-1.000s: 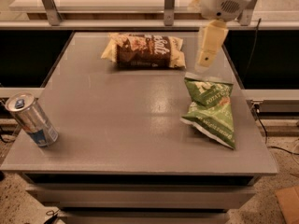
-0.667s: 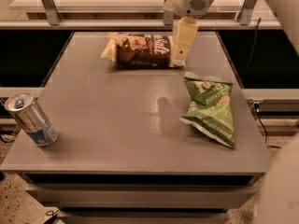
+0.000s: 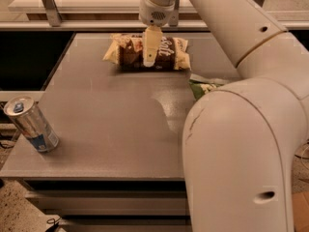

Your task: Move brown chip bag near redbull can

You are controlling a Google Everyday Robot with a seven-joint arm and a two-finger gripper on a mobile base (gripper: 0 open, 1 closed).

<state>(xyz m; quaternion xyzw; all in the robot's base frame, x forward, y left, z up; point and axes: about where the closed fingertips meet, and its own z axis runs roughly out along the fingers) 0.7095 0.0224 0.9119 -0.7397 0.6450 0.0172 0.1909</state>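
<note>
aim matters: the hand [image 3: 150, 58] hangs over the brown chip bag [image 3: 170, 55] at the far edge of the tabletop [image 3: 116, 129], open or closed we cannot tell, so we should lower squarely before carrying toward the redbull can [image 3: 32, 125] at the near-left corner.

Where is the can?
In the camera view, the redbull can stands near the table's near-left corner; the gripper is far off, over the brown chip bag.

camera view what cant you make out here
Camera view, green chip bag: mostly hidden behind the robot arm.
Camera view, brown chip bag: lettering partly covered by the gripper in front of its middle; contact cannot be told.
Camera view, redbull can: label print too small to read.
</note>
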